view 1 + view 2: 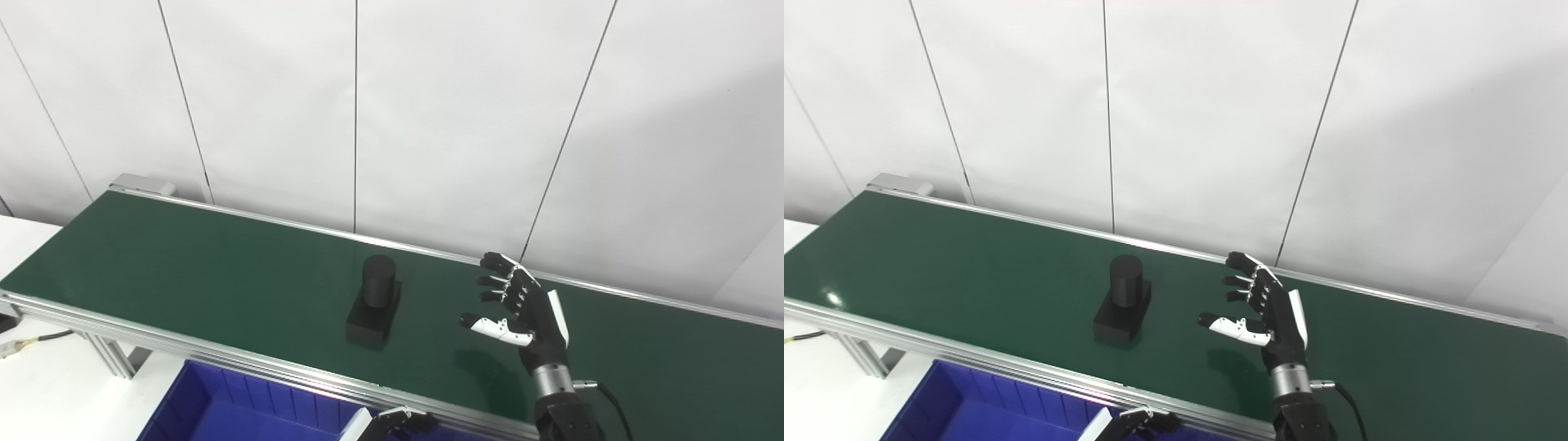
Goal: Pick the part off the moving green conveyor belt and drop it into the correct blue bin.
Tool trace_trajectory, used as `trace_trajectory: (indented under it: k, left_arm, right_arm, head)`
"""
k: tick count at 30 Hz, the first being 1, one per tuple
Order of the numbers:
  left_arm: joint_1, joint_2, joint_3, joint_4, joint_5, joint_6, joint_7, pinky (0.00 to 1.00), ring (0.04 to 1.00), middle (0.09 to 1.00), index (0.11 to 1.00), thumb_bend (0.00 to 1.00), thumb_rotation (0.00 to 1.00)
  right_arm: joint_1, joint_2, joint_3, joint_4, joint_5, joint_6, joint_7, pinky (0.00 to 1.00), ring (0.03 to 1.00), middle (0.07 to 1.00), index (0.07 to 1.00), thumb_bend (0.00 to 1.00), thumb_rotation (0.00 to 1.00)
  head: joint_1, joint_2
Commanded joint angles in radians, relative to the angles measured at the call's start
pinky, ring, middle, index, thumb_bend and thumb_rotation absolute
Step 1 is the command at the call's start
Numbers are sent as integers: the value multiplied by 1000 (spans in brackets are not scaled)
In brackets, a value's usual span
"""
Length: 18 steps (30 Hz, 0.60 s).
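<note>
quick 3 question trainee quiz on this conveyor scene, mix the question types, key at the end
1. True or false: the right robot hand is closed around the black part.
2. Multiple choice: the black part rests on A) the green conveyor belt, B) the blue bin, C) the white wall.
3. Fill in: seen from the head cameras, the black part lies to the ___ of the right robot hand.

Key
1. False: its fingers are spread and it is apart from the part.
2. A
3. left

Only a sliver of the left robot hand shows at the bottom edge, so nothing is asked about it.
</note>
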Motion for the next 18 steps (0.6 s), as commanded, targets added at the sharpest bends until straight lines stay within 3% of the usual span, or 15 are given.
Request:
trace_trajectory:
  k: [1,18]
  left_arm:
    - [-7,3,11,-39,-3,-37,5,667,762,796,750,1000,130]
    - [8,3,39,-66,-27,-37,-34,684,770,800,750,1000,103]
  right_arm:
    - [-45,4,4,-13,3,-28,-10,576,691,785,773,959,199]
    - [-113,4,45,80,-45,-28,-96,565,698,789,773,957,147]
  head:
    - [-3,2]
    - [-35,11]
